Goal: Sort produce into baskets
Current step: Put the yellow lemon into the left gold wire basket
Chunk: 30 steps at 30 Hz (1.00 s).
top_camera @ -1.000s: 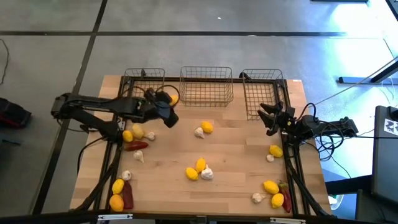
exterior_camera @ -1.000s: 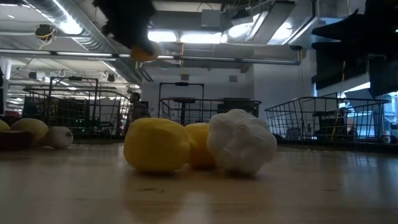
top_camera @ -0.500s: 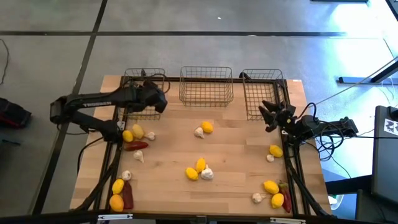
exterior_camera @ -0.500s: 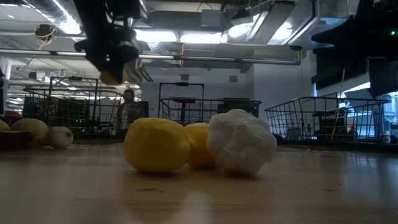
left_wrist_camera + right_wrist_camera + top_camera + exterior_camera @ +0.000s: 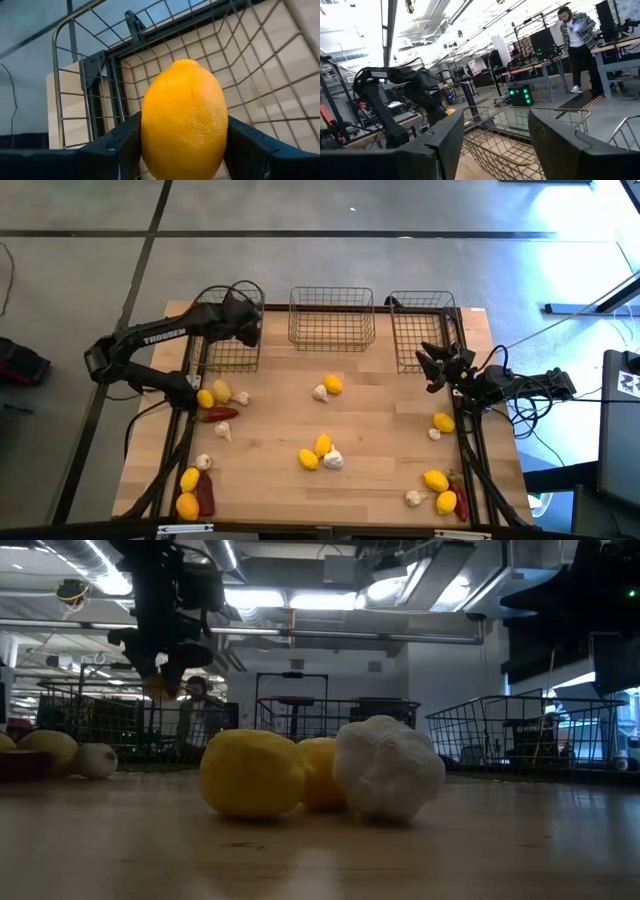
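My left gripper (image 5: 243,328) is shut on a yellow lemon (image 5: 184,120) over the left wire basket (image 5: 226,345); the low view shows the lemon (image 5: 157,689) under the fingers, above the basket (image 5: 100,725). My right gripper (image 5: 432,366) hangs open and empty by the right basket (image 5: 425,330), and its fingers stand apart in its wrist view (image 5: 495,145). The middle basket (image 5: 332,320) stands between the two. Lemons, garlic bulbs and red chilies lie loose on the wooden table (image 5: 380,440). My left gripper pinches the lemon by its two long sides (image 5: 150,135) between its two fingers (image 5: 117,150). The fingers slant down from above, and the lemon's long axis runs along them. The lemon is lifted clear, above the left basket's mesh floor (image 5: 260,85).
A lemon (image 5: 333,384) and a garlic bulb (image 5: 320,392) lie mid-table, and a cluster of lemons and garlic (image 5: 320,452) lies nearer. More produce lies at the left edge (image 5: 215,395), the near left corner (image 5: 192,490) and the near right corner (image 5: 440,485). A person (image 5: 577,45) stands beyond the table.
My left gripper has carried the lemon toward the table's far left, from beside the left basket to over it, and has gone down toward it. It stays shut on the lemon. The right arm has kept still.
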Available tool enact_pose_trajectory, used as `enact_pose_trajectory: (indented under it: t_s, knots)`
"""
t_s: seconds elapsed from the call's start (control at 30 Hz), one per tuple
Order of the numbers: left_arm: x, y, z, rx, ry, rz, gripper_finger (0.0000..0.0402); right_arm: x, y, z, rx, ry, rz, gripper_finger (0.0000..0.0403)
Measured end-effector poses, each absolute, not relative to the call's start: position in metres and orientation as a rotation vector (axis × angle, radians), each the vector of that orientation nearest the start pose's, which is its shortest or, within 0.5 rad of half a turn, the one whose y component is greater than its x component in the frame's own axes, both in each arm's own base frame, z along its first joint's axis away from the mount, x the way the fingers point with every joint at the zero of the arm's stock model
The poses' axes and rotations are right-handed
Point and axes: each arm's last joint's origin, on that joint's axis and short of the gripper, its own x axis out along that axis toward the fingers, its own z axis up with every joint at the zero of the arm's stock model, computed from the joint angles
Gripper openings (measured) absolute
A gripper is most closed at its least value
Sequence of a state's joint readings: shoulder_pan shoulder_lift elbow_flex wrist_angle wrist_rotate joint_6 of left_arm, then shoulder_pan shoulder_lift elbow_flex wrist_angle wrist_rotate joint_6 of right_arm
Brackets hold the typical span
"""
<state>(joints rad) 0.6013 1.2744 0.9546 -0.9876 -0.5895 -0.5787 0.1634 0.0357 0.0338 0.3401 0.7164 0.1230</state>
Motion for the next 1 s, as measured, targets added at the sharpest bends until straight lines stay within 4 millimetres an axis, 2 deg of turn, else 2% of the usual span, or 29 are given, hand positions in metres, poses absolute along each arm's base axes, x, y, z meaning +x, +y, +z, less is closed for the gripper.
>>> enact_pose_trajectory:
  t_s: [0.2, 0.73, 1.0]
  knots:
    - [0.172, 0.144, 0.239, -0.457, 1.103, 1.353, 0.0221, 0.087, -0.006, 0.202, 0.273, -0.350, -0.565, 0.0218]
    - [0.179, 0.159, 0.212, -0.401, 1.295, 1.344, 0.0222, 0.088, -0.005, 0.201, 0.261, -0.337, -0.528, 0.0218]
    - [0.172, 0.164, 0.210, -0.434, 1.341, 1.342, 0.0252, 0.088, -0.005, 0.201, 0.260, -0.337, -0.528, 0.0218]
